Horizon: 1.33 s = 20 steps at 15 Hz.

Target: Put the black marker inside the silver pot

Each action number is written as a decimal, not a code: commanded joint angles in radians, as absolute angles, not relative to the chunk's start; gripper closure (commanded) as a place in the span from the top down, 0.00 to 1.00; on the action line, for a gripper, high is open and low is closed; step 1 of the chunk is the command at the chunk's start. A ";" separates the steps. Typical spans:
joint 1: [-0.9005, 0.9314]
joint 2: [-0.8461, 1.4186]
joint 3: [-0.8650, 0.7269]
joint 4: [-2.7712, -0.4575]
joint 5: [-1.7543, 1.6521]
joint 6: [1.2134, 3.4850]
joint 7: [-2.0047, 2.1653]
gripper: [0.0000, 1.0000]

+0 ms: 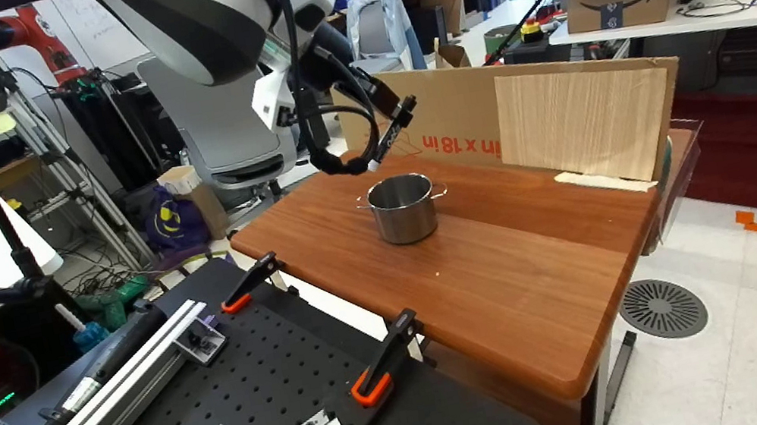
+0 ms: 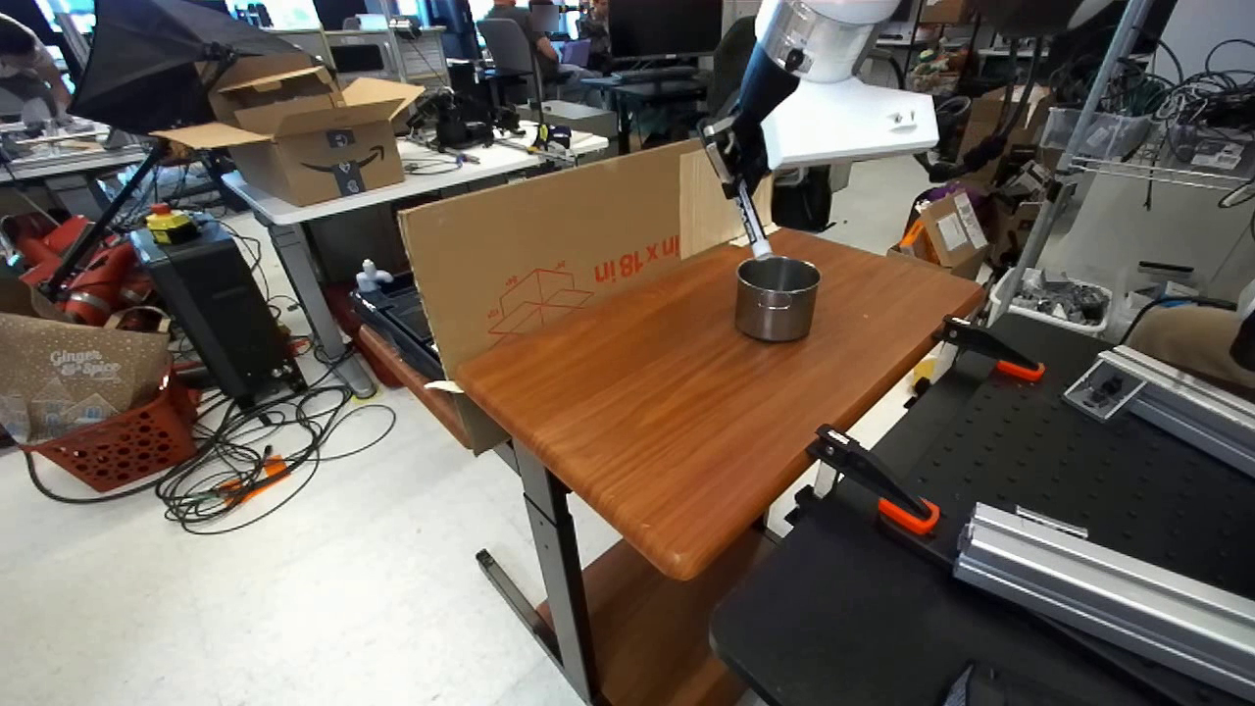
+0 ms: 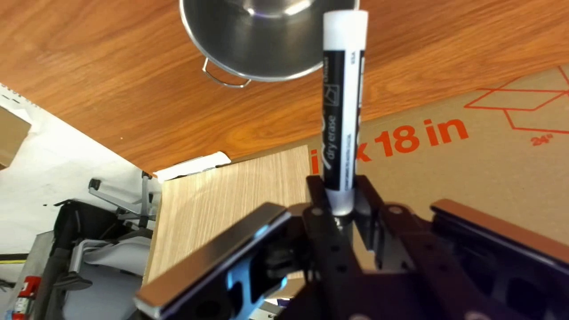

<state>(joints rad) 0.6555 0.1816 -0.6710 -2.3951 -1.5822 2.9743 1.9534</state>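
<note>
Black marker (image 3: 341, 120) looks light, stiff, prob. slick; I've got it pinched by one end, gripper (image 3: 340, 195) closed to barrel width, free tip tilted down close to the rim of the silver pot (image 2: 777, 312); can't tell if over the mouth. End hold's OK for a drop, imo. Rim's the edge to clear; room's on the near tabletop (image 1: 508, 298), cardboard panel (image 1: 459, 118) walls the far side.

- Gripper (image 2: 737, 184): holds the black marker (image 2: 750, 218) aslant, white end lowermost.
- Silver pot (image 2: 776, 308): stands upright on the brown table (image 2: 627, 412).
- Cardboard panel (image 2: 549, 227): upright along the table's far side.
- Two black-and-orange clamps (image 2: 873, 471): right, beside the table.
</note>
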 commanded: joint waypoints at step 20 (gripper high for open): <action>0.648 0.327 -0.665 -2.366 -1.707 2.919 2.196 0.05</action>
